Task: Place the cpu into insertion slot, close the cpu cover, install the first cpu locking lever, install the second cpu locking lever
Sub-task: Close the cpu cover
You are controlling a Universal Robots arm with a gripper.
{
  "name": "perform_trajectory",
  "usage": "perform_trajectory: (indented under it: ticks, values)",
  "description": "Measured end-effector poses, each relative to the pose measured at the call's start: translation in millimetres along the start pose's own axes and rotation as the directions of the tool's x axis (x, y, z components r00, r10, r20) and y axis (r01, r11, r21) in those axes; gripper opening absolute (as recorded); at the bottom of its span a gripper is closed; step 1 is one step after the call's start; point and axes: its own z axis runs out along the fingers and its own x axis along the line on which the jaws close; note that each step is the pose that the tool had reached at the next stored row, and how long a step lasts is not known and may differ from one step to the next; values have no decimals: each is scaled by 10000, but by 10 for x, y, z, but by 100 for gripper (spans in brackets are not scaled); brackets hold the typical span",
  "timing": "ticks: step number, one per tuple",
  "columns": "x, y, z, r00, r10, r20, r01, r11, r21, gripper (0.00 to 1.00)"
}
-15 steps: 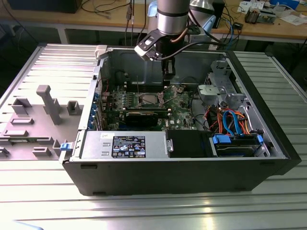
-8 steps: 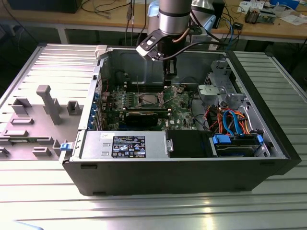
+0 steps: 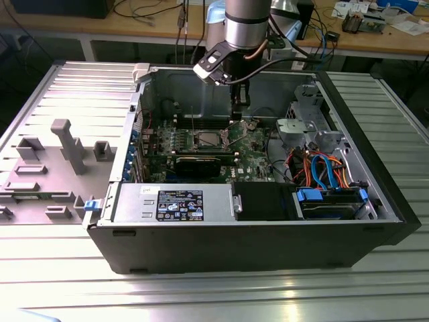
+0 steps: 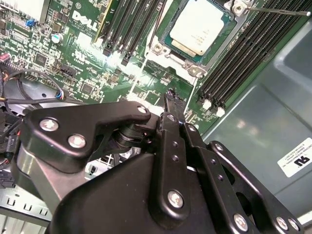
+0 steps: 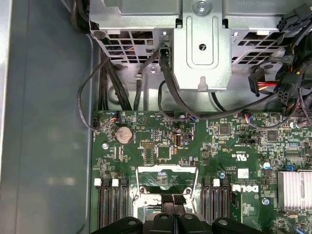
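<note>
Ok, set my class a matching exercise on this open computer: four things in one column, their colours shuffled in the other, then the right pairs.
Things:
1. cpu
2. motherboard
3. gripper
4. drive caddy

Colours:
a. blue
b. black
c. dull silver
d. green

Pairs: 1-c, 2-d, 3-b, 4-a

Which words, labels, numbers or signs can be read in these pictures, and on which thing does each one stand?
Black label on the grey power supply box, exterior view: too small to read.
White sticker on the case wall, second wrist view: too blurred to read.
White logo on the green motherboard, in both wrist views: a maker's mark, not quoted.
Fine white board markings: too small to read.
</note>
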Motion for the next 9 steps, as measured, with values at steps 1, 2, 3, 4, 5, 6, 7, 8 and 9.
perform_trajectory:
  ticks: [1,2,3,4,5,6,7,8,9]
  values:
    - [0,1,0,10000,0,1,0,10000,-1,11]
    - [0,32,4,10000,-1,0,1,10000,-1,11]
    - [0,63,11,10000,1,-2,-1,10000,-1,11]
    - [-1,98,24,10000,0,0,0,10000,0,11]
    - [-2,156,38,10000,-1,1,1,10000,0,11]
    - [-2,180,43,10000,0,1,0,10000,0,11]
    - [-2,201,48,10000,1,0,-1,10000,0,11]
    - [-2,233,54,10000,-1,0,1,10000,0,11]
    - [-2,254,61,10000,-2,0,2,10000,0,11]
